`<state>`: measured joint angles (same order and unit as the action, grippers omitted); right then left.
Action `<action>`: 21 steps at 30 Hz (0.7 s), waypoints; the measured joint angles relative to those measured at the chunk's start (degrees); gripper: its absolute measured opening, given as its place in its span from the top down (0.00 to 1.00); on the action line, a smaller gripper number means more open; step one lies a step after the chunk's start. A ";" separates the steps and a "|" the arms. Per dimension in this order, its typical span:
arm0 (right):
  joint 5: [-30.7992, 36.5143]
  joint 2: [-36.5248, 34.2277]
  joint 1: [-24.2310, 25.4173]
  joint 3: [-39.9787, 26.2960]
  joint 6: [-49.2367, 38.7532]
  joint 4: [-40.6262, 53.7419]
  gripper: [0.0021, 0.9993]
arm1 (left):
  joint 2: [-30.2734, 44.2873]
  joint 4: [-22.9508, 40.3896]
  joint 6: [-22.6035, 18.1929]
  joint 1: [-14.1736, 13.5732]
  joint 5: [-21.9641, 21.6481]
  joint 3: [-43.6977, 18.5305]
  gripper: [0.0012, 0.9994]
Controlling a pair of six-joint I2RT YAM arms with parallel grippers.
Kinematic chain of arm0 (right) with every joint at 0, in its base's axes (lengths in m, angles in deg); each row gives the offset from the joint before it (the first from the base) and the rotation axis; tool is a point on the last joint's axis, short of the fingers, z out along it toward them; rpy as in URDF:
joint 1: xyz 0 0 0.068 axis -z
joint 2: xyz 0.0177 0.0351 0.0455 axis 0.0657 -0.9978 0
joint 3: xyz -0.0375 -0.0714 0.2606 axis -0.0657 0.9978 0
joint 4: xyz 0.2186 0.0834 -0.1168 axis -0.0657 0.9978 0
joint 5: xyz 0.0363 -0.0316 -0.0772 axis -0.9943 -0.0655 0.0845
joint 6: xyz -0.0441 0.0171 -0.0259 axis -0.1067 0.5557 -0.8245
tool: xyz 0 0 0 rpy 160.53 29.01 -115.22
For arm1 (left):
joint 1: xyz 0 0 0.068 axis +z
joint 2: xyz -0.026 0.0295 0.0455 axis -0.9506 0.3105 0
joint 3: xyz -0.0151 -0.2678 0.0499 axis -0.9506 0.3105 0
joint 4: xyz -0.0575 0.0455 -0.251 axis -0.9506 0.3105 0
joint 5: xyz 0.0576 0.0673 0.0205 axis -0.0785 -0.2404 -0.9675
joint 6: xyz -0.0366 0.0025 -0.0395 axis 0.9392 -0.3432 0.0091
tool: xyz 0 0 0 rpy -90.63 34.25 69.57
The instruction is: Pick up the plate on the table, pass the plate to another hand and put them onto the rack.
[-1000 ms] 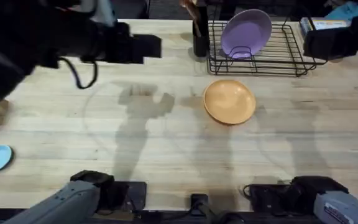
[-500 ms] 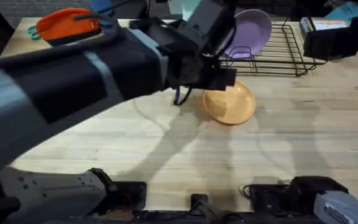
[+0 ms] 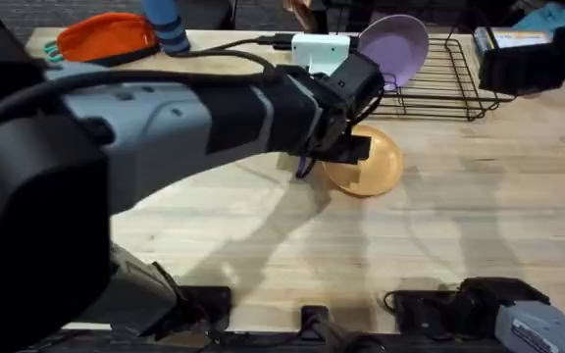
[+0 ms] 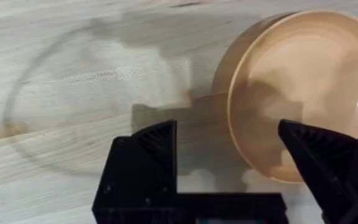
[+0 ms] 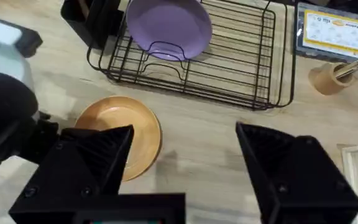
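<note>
Round, glossy orange plate (image 4: 303, 93) on pale wood-grain table (image 4: 73, 74)

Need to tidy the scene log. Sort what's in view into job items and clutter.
Job items: the orange plate flat on the table; the black wire rack; the left gripper, open over the plate's edge; the right gripper, open.

Clutter: purple plate standing in the rack; orange pouch; labelled box.
</note>
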<state>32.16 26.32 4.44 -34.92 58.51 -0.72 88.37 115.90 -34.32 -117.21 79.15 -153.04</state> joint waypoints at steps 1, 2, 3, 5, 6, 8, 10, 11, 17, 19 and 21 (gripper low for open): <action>0.00 0.00 0.00 0.00 0.00 0.00 0.00 | 0.39 -0.45 0.00 0.00 -0.02 0.00 0.00; 0.00 0.00 0.00 0.00 0.00 0.00 0.00 | 0.70 -0.75 0.00 0.00 -0.02 0.00 0.00; 0.00 0.00 0.00 0.00 0.00 0.00 0.00 | 1.02 -1.06 0.02 0.00 -0.04 0.00 0.00; 0.00 0.00 0.00 0.00 0.00 0.00 0.00 | 1.62 -1.46 0.08 0.00 -0.04 -0.01 0.00; 0.00 0.00 0.00 0.00 0.00 0.00 0.00 | 1.95 -1.69 0.15 0.00 -0.04 -0.02 0.00; 0.00 0.00 0.00 0.00 0.00 0.02 0.00 | 3.12 -2.02 0.20 0.00 -0.04 -0.02 0.00; 0.00 0.00 0.00 0.00 0.00 0.01 0.00 | 3.55 -2.12 0.22 0.00 -0.04 -0.02 0.00; 0.00 0.00 0.00 0.00 0.00 0.02 0.00 | 3.55 -2.20 0.22 0.00 -0.04 -0.02 0.00; 0.00 0.00 0.00 0.00 -0.02 0.00 0.00 | 4.75 -2.48 0.28 0.00 -0.32 -0.20 0.01; 0.00 0.00 0.00 0.00 0.00 0.02 0.00 | 5.05 -2.54 0.37 0.00 -0.73 -0.52 0.04; 0.00 0.00 0.00 0.00 -0.02 0.02 0.00 | 5.11 -2.49 0.37 0.00 -1.02 -0.54 0.09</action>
<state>32.16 26.32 4.44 -34.92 58.49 -0.70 93.48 113.40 -33.94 -117.21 78.13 -153.58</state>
